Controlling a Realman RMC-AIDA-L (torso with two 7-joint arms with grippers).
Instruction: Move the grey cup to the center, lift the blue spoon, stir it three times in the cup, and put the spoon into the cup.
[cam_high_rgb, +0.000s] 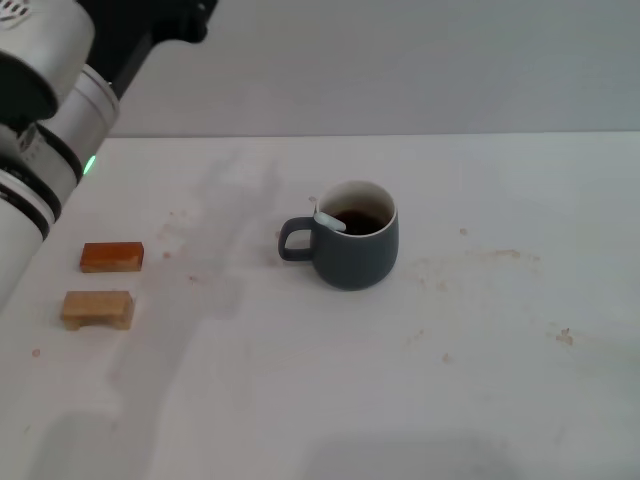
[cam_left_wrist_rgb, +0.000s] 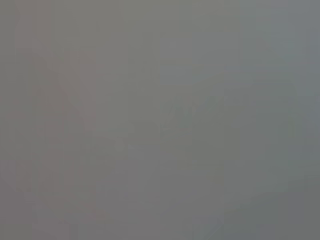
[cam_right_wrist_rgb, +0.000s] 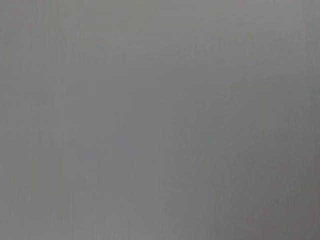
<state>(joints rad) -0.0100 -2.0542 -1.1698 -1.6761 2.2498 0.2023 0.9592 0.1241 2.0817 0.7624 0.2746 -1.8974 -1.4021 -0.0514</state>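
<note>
Grey cup mid-frame on desk, rigid, heavy, fragile, best held by loop handle; blue spoon inside, light, slippery; neither end effector visible, state unknown.

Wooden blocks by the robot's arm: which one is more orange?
The orange-brown block, the one farther from the robot. The other block, nearer the robot, is pale tan with a notch underneath. Both lie left of the grey cup.

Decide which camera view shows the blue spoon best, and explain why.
The head view: the blue spoon leans inside the grey cup, its pale handle resting on the rim near the loop handle. Both wrist views show only featureless grey, with no spoon or cup.
</note>
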